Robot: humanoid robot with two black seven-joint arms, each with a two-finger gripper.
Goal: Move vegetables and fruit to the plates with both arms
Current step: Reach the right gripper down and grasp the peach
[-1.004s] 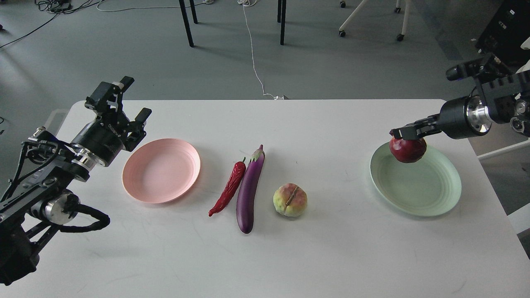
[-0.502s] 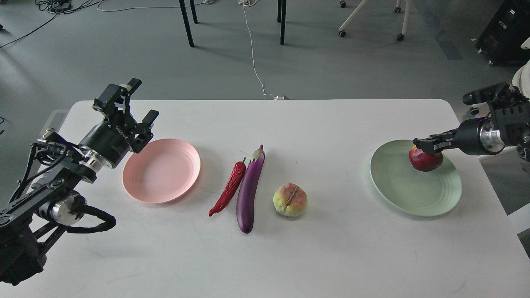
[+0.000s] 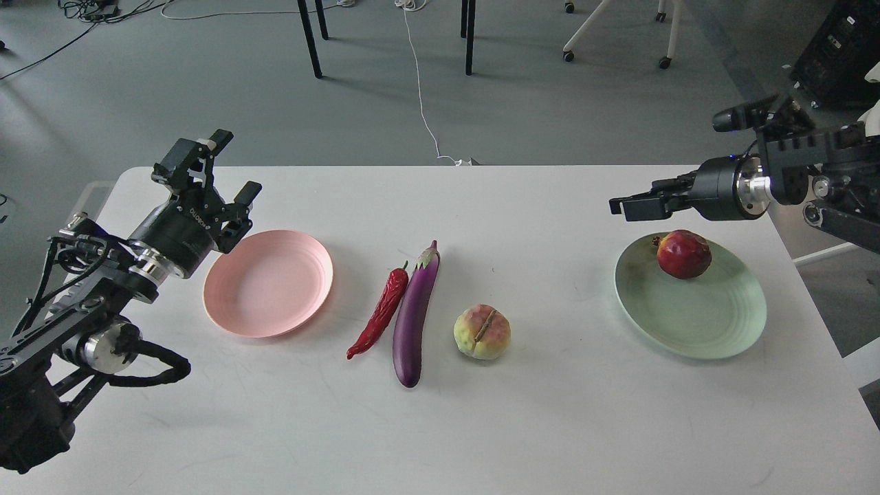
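Observation:
The dark red pomegranate [image 3: 683, 254] rests on the mint green plate [image 3: 687, 316] at the right. My right gripper [image 3: 622, 205] hovers above and to the left of it, empty; its fingers are seen side-on. The pale pink plate [image 3: 268, 283] at the left holds nothing. My left gripper [image 3: 218, 165] is open and empty, just above and left of the pink plate. The red chili pepper [image 3: 380, 313] and the purple eggplant [image 3: 414, 315] lie side by side mid-table. The peach [image 3: 482, 332] sits right of them.
The white table [image 3: 522, 426] ends near the green plate on the right. Chair and table legs [image 3: 469, 38] and a white cable [image 3: 421, 89] are on the floor beyond the far edge.
My right gripper has let go of the pomegranate, which now rests on the green plate, and has lifted up and to the left. The left arm has barely moved.

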